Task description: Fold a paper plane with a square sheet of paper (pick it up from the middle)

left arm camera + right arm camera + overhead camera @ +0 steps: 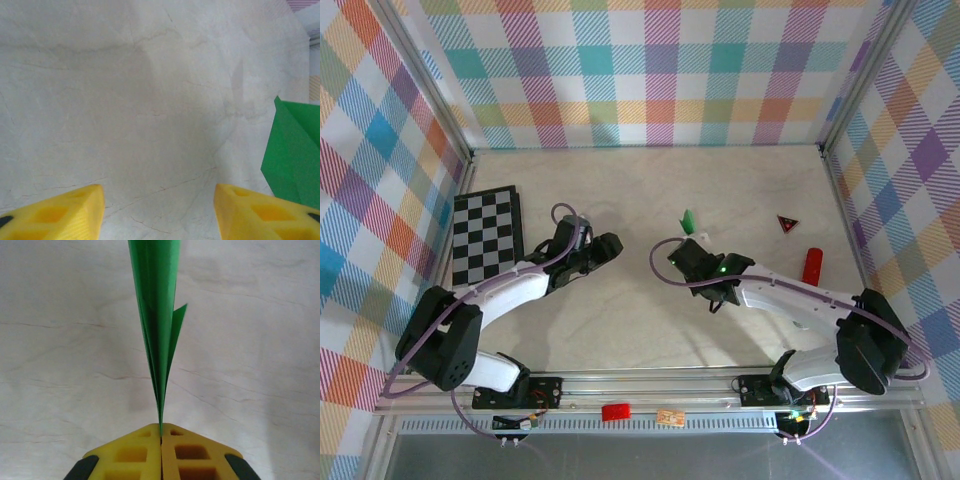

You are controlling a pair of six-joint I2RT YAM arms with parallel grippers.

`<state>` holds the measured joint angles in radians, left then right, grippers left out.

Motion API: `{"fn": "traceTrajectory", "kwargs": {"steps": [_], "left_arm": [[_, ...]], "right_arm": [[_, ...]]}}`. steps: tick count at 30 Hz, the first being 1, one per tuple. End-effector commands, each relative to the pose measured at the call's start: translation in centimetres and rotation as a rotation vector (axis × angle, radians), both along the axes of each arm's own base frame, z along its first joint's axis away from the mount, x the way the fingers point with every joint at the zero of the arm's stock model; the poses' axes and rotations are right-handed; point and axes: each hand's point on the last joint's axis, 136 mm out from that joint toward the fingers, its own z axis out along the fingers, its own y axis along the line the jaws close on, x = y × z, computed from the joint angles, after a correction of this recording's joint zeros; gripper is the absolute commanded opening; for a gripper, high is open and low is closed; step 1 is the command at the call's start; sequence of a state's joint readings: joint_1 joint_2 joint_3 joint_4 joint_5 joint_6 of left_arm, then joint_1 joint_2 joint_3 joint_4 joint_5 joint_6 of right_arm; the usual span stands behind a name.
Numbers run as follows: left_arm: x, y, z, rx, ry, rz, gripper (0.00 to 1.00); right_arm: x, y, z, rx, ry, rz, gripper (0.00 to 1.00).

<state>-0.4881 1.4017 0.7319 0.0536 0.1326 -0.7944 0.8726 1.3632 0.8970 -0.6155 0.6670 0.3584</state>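
Right of the chessboard, the left gripper hangs open above the table, and farther right the right gripper pinches the green paper plane.

You've got bright, even light from overhead, no glare on the pale table and only faint shadows under the arms. The walls splay toward the top view's edges (wide lens look). On your left wrist camera a soft grey shadow lies across the table, and the left gripper is blurred. Right wrist: green paper crisp, colour rich.
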Motion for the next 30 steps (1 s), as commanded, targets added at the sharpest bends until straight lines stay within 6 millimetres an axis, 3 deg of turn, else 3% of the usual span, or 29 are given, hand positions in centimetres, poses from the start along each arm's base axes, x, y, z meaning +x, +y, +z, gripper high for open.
{"fn": "traceTrajectory", "kwargs": {"steps": [1,10,16,20,23,26,30], "left_arm": [[0.1,1.1,0.5,0.015,-0.019,0.037,0.65],[0.2,1.9,0.6,0.035,-0.016,0.066,0.75],[-0.1,4.0,0.7,0.095,-0.011,0.128,0.81],[-0.2,4.6,0.8,0.1,-0.01,0.138,0.92],[-0.2,4.8,0.9,0.124,-0.001,0.128,0.96],[-0.2,5.3,1.0,0.179,0.01,0.122,0.98],[0.0,4.9,1.3,0.175,-0.003,0.099,1.0]], "right_arm": [[0.4,-1.4,0.4,-0.105,-0.041,-0.033,0.1],[-0.8,3.6,-4.3,-0.157,0.138,0.132,0.11],[-4.1,8.5,-7.1,0.048,0.311,0.293,0.16],[-5.7,11.8,-5.9,0.263,0.356,0.383,0.31],[-6.3,12.9,-4.5,0.387,0.39,0.414,0.39],[-5.6,13.0,-2.8,0.572,0.42,0.379,0.47],[-3.3,11.6,-1.7,0.857,0.498,0.246,0.44]]}}
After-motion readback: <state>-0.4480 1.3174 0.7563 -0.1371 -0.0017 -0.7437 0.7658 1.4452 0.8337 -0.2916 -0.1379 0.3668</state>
